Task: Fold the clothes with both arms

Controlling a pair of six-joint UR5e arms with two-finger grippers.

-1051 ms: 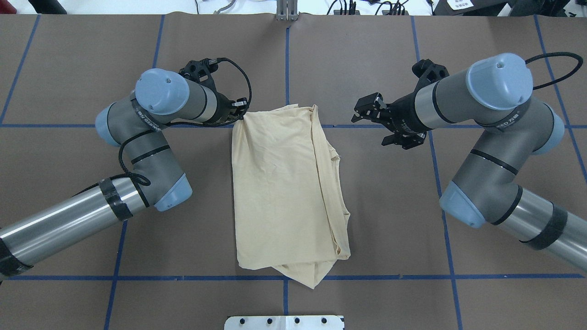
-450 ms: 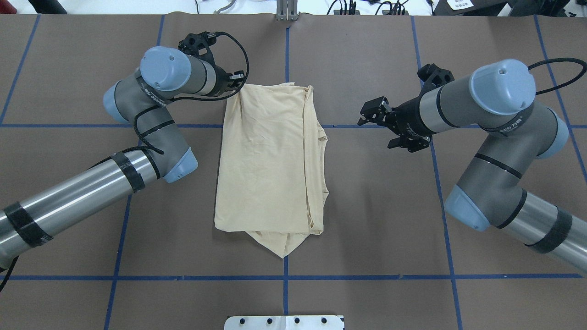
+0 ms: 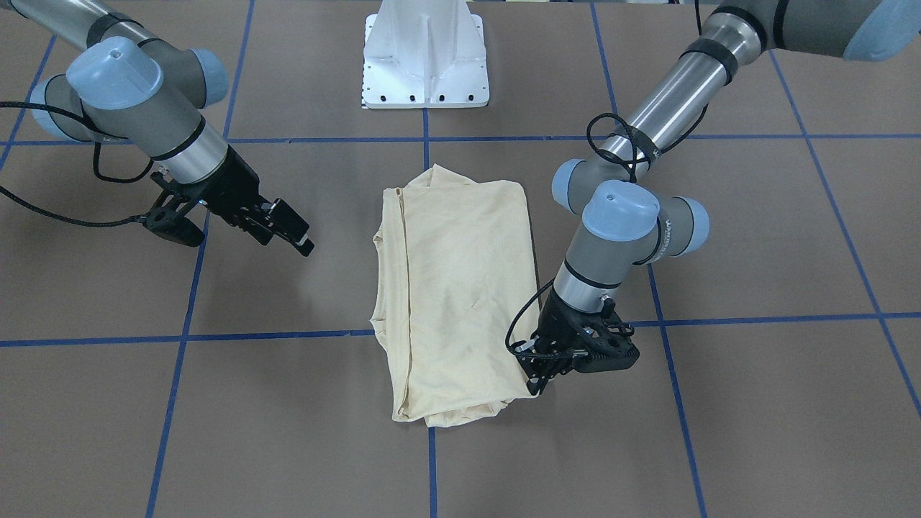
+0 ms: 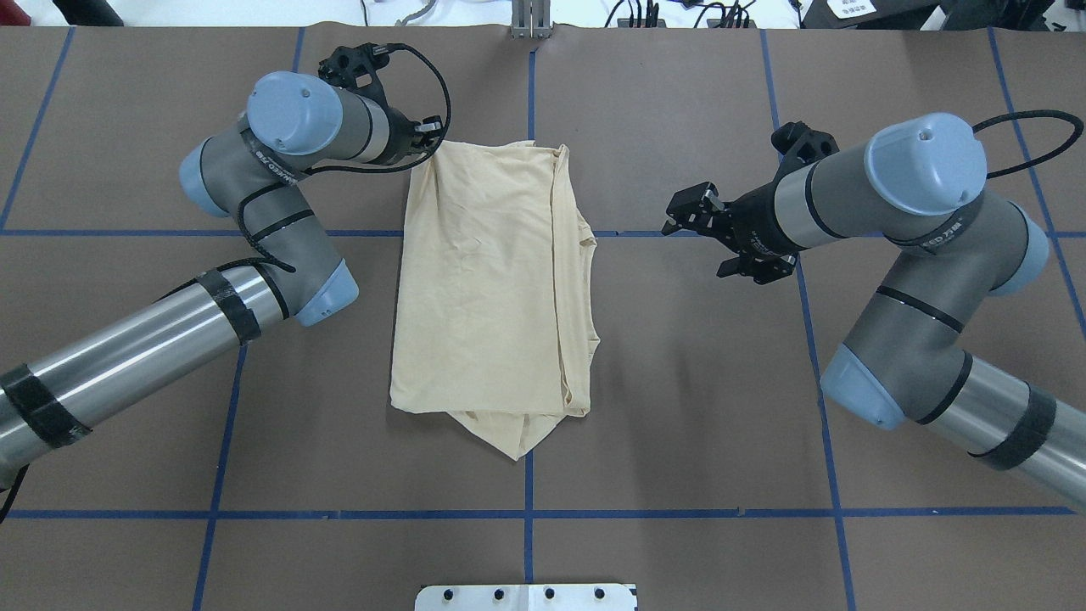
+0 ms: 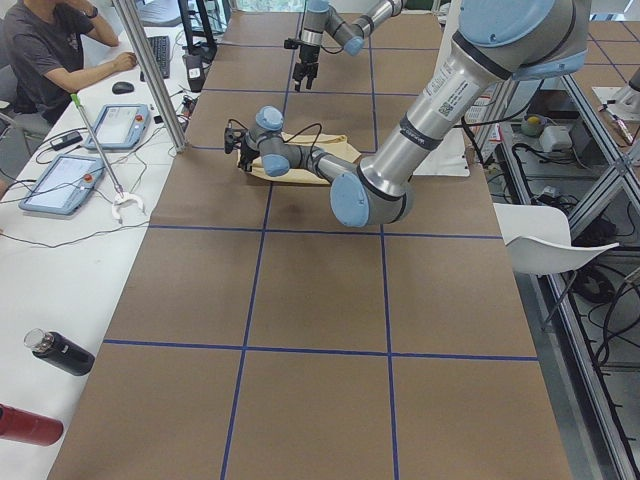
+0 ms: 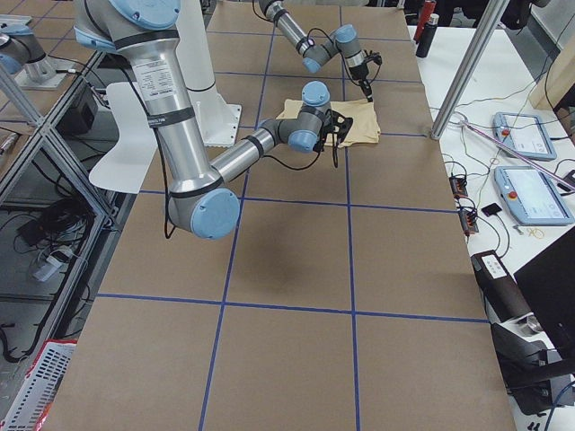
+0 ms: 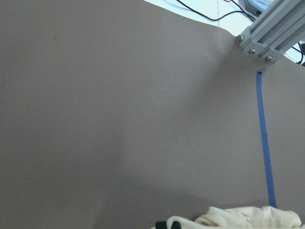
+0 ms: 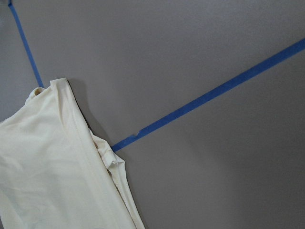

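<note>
The pale cream shirt (image 4: 492, 280) lies folded into a long strip in the middle of the brown table, with a point of fabric sticking out at its near end. Its print is hidden. It also shows in the front view (image 3: 453, 288) and in the right wrist view (image 8: 47, 167). My left gripper (image 4: 428, 140) is shut on the shirt's far left corner, low at the table; in the front view (image 3: 534, 381) it pinches that corner. My right gripper (image 4: 700, 238) is open and empty, beside the shirt's right edge, and the front view (image 3: 291, 230) also shows it.
The white pedestal base (image 3: 424, 65) stands at the robot's side of the table. Blue tape lines (image 4: 526, 513) cross the brown cover. An aluminium post (image 4: 531, 21) stands at the far edge. A desk with tablets (image 5: 60, 180) and a person lies beyond it.
My left gripper has moved away from the robot and a little left, dragging the shirt with it across the table. My right gripper has stayed nearly in place, open.
</note>
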